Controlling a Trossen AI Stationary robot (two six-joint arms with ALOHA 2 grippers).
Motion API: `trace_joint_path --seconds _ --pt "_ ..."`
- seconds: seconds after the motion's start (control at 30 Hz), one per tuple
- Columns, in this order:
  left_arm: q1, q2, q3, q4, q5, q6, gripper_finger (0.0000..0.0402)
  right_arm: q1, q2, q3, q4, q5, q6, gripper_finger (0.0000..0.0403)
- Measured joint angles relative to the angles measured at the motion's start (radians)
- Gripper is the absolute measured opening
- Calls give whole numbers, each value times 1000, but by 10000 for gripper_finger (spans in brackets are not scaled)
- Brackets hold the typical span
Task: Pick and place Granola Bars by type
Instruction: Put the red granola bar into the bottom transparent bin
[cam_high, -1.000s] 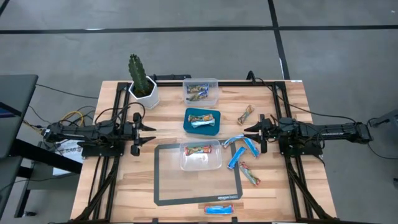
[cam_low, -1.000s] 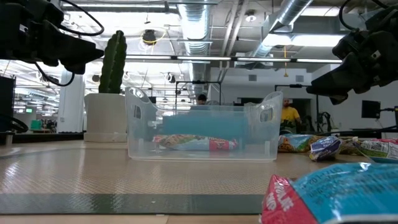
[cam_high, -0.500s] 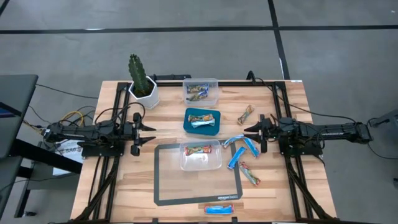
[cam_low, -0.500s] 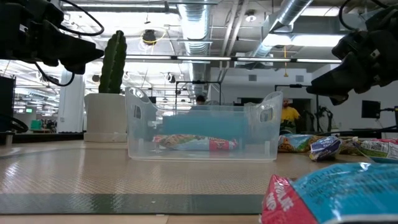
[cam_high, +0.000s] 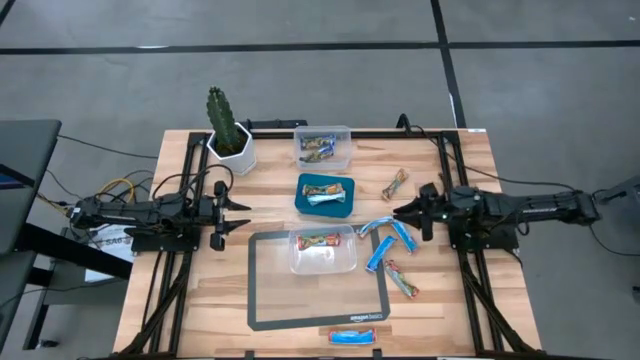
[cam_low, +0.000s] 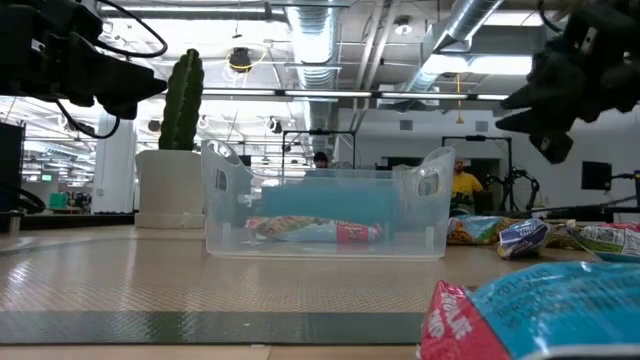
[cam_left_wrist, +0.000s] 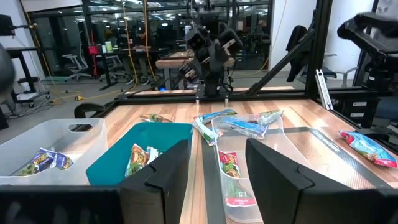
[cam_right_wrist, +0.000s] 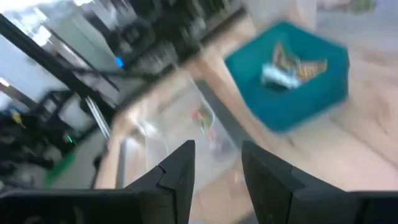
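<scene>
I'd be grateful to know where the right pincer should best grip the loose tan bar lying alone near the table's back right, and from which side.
Probably across the middle of the tan bar, coming straight down from above. It lies flat on the wooden table, long and narrow, angled diagonally, with bare wood on both long sides, so fingers can close across its narrow width. The right pincer, open, is close by.

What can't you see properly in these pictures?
- Right wrist view: the whole picture is smeared, so the bars in the teal plastic bin cannot be told apart.
- Low view: the clear plastic tub hides the teal bin behind it.
- Low view: the blue wrapped bar nearest the camera is cut off by the picture's edge.
- High view: the wrapper print on the tan wrapped bar is too small to read.
</scene>
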Motion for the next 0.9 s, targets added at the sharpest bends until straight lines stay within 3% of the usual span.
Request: trace_joint_path --seconds 0.1,0.43,0.9 --pt "0 0 0 0 0 0 153 63 108 103 -109 30 17 124" --pt "0 0 0 0 0 0 153 321 551 402 -102 40 -172 135" --pt "0 0 0 0 0 0 153 560 1061 728 -135 42 -212 256"
